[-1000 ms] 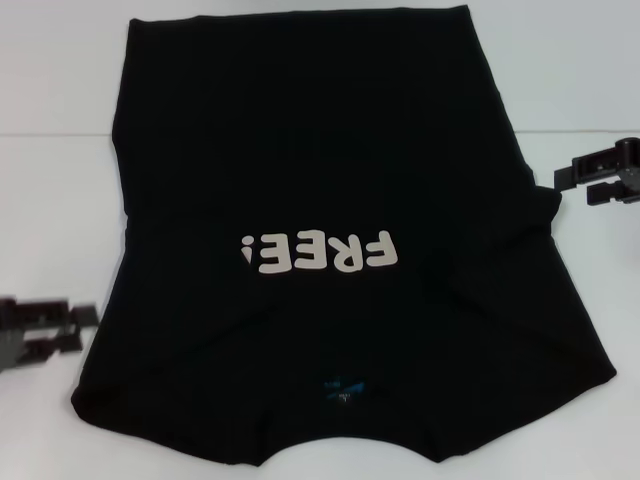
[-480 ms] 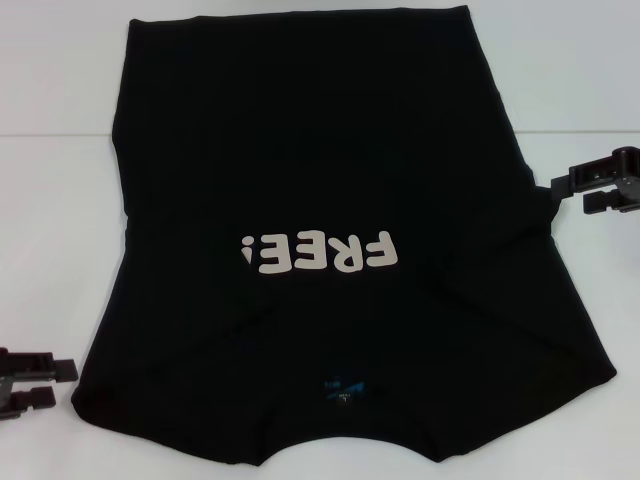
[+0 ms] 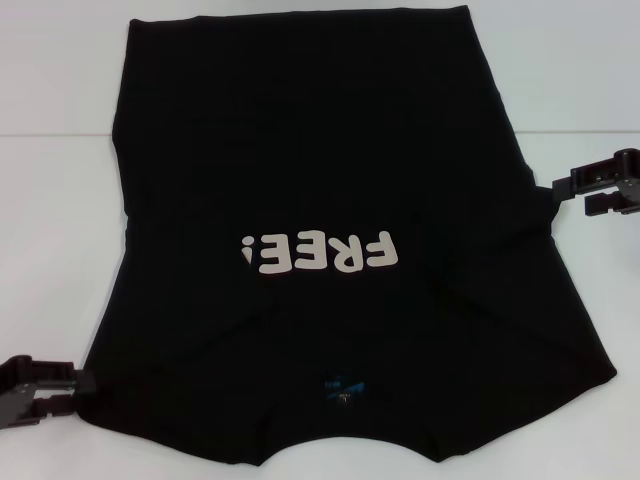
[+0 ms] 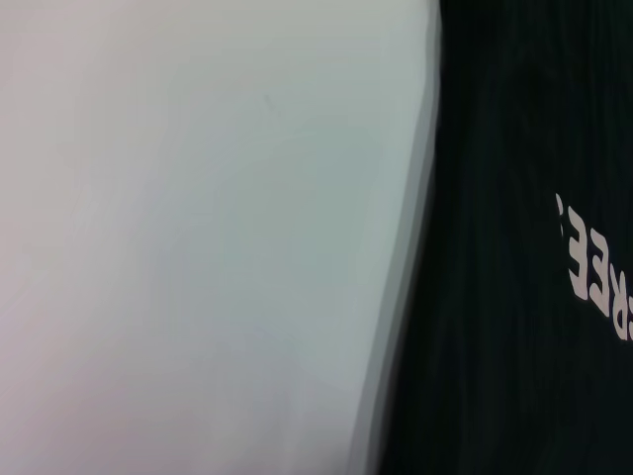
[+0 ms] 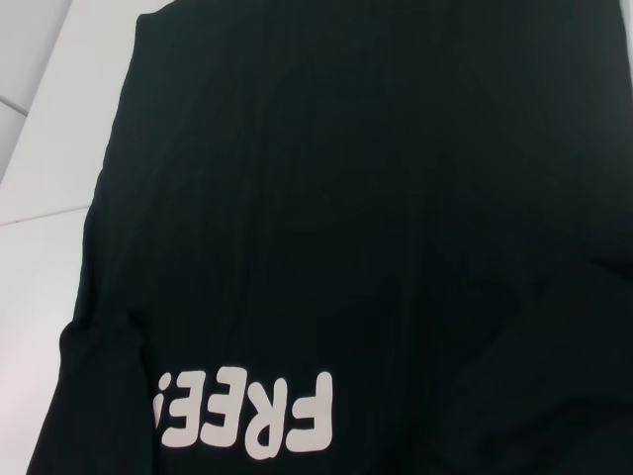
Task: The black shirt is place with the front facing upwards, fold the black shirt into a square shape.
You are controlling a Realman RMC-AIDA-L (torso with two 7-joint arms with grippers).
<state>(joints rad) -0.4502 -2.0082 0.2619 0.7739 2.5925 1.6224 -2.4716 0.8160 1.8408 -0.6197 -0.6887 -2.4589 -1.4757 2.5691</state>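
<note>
The black shirt lies flat on the white table with its front up. Its off-white "FREE!" letters read upside down from the head view, and the blue neck label is near the front edge. My left gripper is open at the shirt's near-left corner, its fingertips touching the cloth edge. My right gripper is open at the shirt's right edge, level with the sleeve fold. The left wrist view shows the shirt edge beside bare table. The right wrist view shows the shirt with its letters.
The white table extends on both sides of the shirt, with a thin seam line running across it at the back. The shirt's neck side reaches the bottom edge of the head view.
My left gripper moved nearer along the shirt's left side, then in to its near-left corner. My right gripper stayed about where it was. The shirt has not moved.
</note>
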